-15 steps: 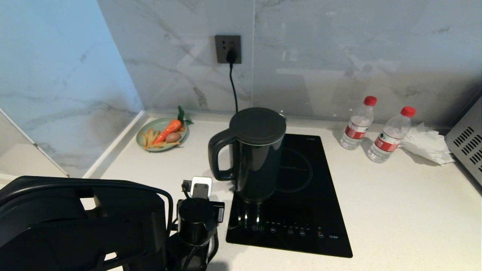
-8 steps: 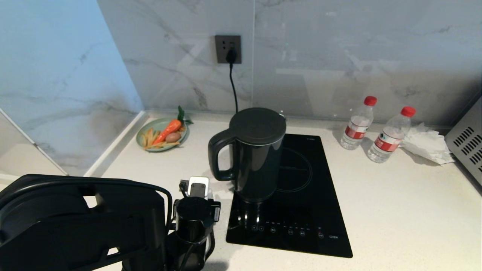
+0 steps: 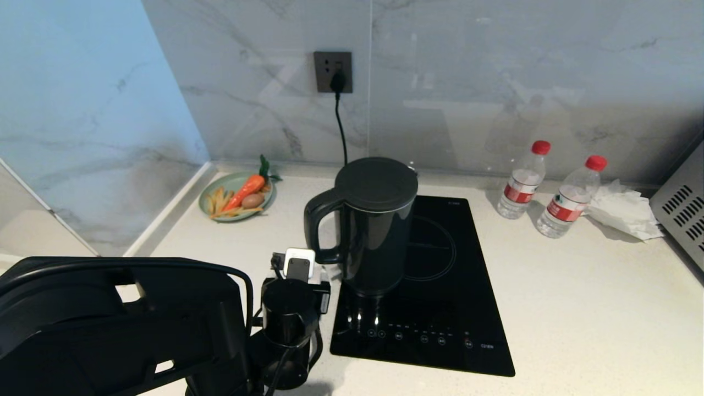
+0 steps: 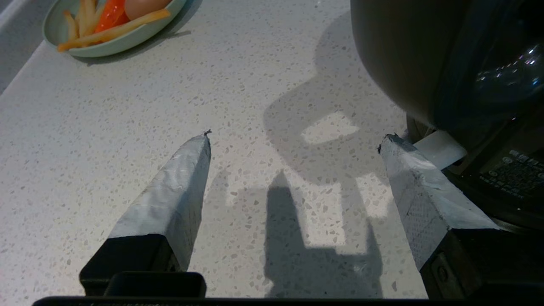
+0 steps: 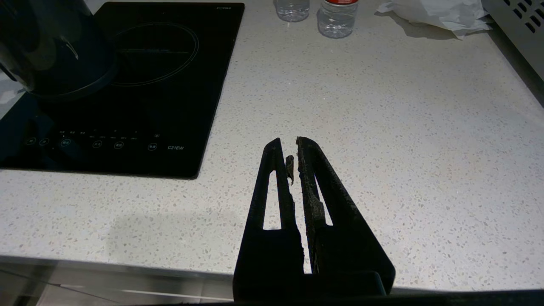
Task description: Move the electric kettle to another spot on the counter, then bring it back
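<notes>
On the cooktop (image 3: 440, 286), at its left edge: electric kettle (image 3: 374, 231), upright, handle facing left. Left gripper (image 4: 293, 142) released, fingers spread above the counter (image 3: 577, 308), just near-left of the kettle. Right gripper (image 5: 293, 148) clenched, empty, over the near right counter. 2 bottles (image 3: 522, 181) far right.

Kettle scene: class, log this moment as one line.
kettle: upright, untouched | left hand: open beside its handle | right hand: shut, over counter

The electric kettle (image 4: 446, 55) is cut off at the left wrist view's edge, its handle in view.
</notes>
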### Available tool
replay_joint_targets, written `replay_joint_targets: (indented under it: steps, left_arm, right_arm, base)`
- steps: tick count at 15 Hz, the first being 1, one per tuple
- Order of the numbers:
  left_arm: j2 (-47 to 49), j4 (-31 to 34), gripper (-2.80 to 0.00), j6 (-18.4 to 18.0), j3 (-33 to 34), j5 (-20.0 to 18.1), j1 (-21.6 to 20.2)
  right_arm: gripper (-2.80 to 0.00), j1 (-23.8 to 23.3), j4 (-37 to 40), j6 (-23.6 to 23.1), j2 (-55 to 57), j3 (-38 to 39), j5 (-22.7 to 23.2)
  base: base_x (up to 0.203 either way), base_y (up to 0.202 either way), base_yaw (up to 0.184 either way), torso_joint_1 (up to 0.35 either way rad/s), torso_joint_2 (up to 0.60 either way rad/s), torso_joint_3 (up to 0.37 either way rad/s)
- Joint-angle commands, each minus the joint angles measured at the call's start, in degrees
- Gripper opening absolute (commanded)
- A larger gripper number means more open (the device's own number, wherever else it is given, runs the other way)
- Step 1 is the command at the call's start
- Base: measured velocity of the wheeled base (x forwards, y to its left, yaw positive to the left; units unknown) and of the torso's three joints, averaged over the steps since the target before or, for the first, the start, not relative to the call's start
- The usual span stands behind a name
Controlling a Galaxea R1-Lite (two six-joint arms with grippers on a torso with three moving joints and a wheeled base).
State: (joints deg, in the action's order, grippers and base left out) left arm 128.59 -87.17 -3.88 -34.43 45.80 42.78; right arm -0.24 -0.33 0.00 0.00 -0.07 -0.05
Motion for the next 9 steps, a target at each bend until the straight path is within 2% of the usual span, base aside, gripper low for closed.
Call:
replay_joint_targets:
  steps: [1,9]
  left_arm:
    - [-0.62,-0.49,0.00,0.10,-0.11,0.25,0.03]
    - [0.00,-0.49,0.00,0.36,0.15,1.22,3.10]
  right_arm:
    - [-2.80,-0.02,-0.02,0.00,0.00,-0.01,-0.02]
    - [-2.80,0.06,-0.02,0.00,0.00,-0.01,-0.04]
  base:
    - [0.000,0.000,0.000,0.000,0.00,0.000]
    - [0.000,0.000,0.000,0.000,0.00,0.000]
